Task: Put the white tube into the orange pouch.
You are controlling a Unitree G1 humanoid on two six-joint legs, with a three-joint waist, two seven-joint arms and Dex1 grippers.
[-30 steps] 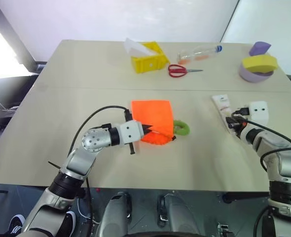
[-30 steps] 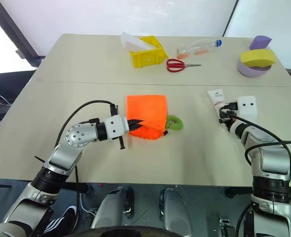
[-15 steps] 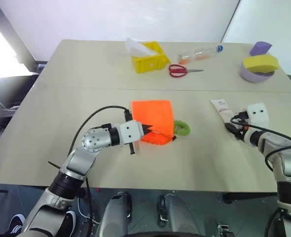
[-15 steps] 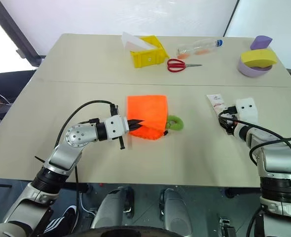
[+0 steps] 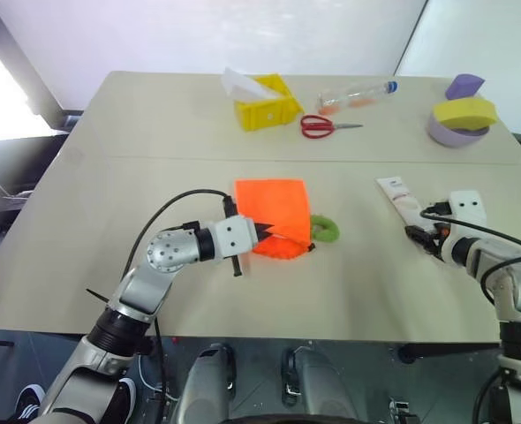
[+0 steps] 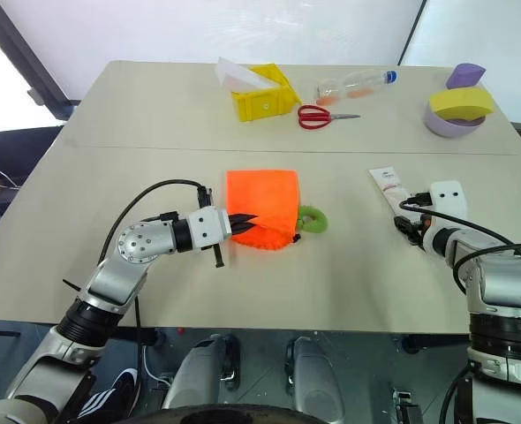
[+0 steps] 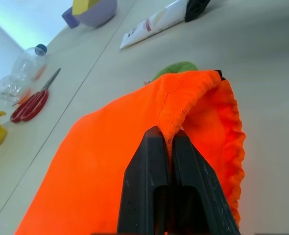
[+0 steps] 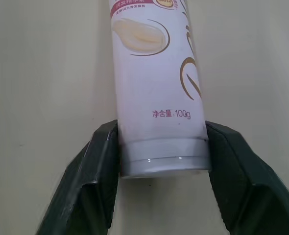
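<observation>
A wide, pale beige table [image 5: 110,221] with a faint seam running across it carries everything, and behind it rise white wall panels. The orange pouch [image 5: 274,212] lies flat near the middle of the table, a green ring [image 5: 325,230] just beside its gathered mouth. The left hand [image 7: 168,147] has its two black fingers pressed together on a fold of fabric at the pouch's rim, lifting that edge slightly. Well to the right, the white tube [image 5: 400,198] lies flat on the table. The right hand [image 8: 161,161] sits at its capped end, its fingers standing on either side of the cap and touching or nearly touching it; whether they grip it cannot be told. Along the far edge sit a yellow bin [image 5: 265,108], a clear bottle [image 5: 358,94], red scissors [image 5: 322,127] and a purple bowl [image 5: 455,132] holding a yellow piece.
</observation>
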